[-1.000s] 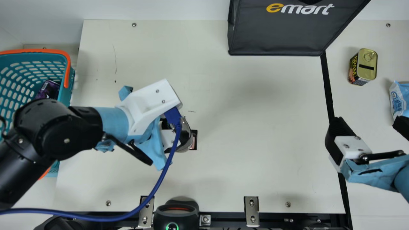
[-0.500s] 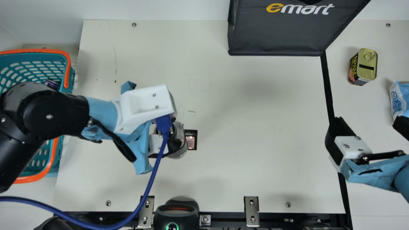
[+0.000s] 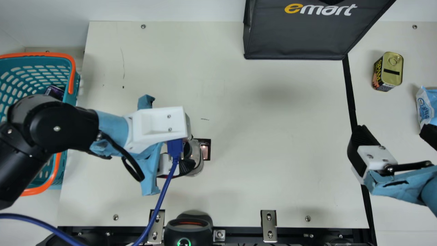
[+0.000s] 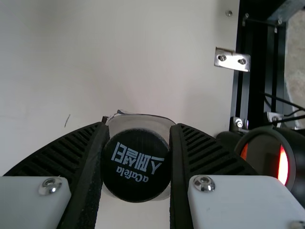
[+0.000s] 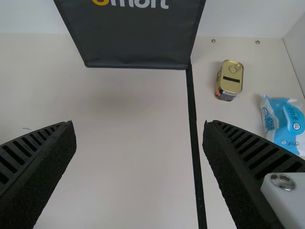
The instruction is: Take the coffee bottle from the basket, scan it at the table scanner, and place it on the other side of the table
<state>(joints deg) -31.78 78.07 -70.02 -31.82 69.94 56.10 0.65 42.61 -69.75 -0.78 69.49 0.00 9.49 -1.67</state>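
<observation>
Since the frame of half a second ago, the left tool [image 3: 188, 159] has moved a little toward the near side and slightly right, taking the coffee bottle [image 3: 197, 155] with it. The right tool [image 3: 394, 131] has kept its place.

The bottle is out of the basket [image 3: 70, 99], held over the left part of the desk [image 3: 273, 153], just beside a small black-framed window [image 3: 205, 149] in the surface. I cannot tell whether its base touches down. In the left wrist view, the left tool [image 4: 139, 125] is closed around it, one ribbed finger against each side, parted only as far as the bottle allows. The black cap [image 4: 136, 164] faces the camera.

The right tool is at the right, its fingers wide apart with nothing between them.

The teal basket with its orange rim sits at the far left, a dark purple item [image 3: 54, 92] inside. A black device [image 3: 187, 235] with a green ring stands at the near edge. A dark grey bag [image 3: 297, 37] stands at the far side, right of the middle. Right of the black strip [image 3: 351, 92] are a gold-topped tin [image 3: 392, 68] and, a little nearer and farther right, a blue and white packet [image 3: 426, 106].
</observation>
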